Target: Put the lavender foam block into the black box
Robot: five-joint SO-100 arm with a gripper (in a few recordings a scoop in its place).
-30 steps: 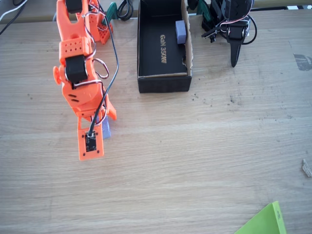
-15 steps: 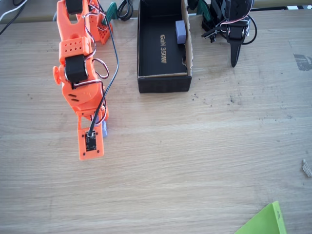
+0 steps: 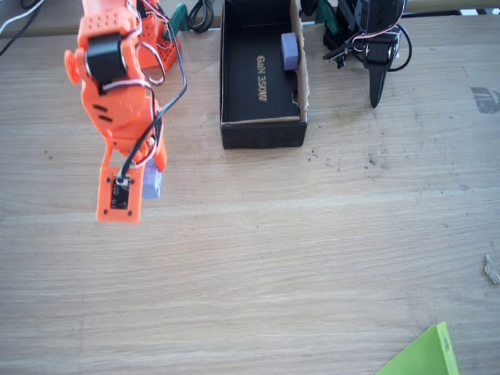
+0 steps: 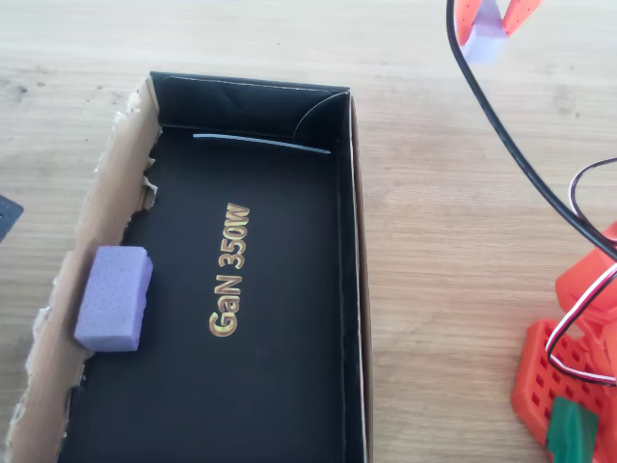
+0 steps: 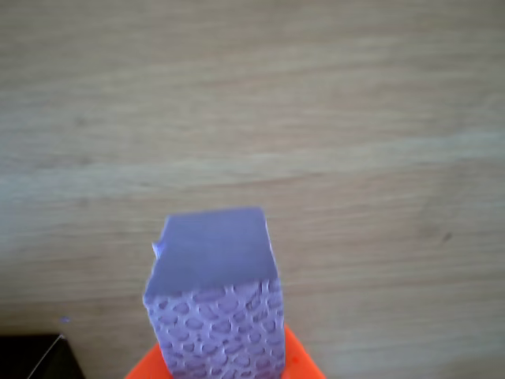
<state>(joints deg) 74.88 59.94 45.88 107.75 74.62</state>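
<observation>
My orange gripper [image 3: 149, 184] is shut on the lavender foam block [image 3: 151, 186] and holds it above the wooden table, left of the black box [image 3: 262, 131]. In the overhead view the gripper [image 4: 487, 29] and the held block [image 4: 484, 40] are at the top left, clear of the box's left wall. The wrist view has the block [image 5: 215, 284] close up, standing out of an orange finger [image 5: 304, 369] over bare wood. A second lavender block [image 4: 116, 297] lies inside the box against its torn cardboard side, also seen as the block [image 3: 289, 51] in the fixed view.
The arm's orange base [image 4: 574, 376] stands to the left of the box in the overhead view. A green sheet [image 3: 422, 355] pokes in at the bottom right of the fixed view. Dark crumbs [image 3: 336, 160] dot the table near the box's front end.
The gripper closed around the block on the table, then rose with it and shifted up and to the left in the fixed view.
</observation>
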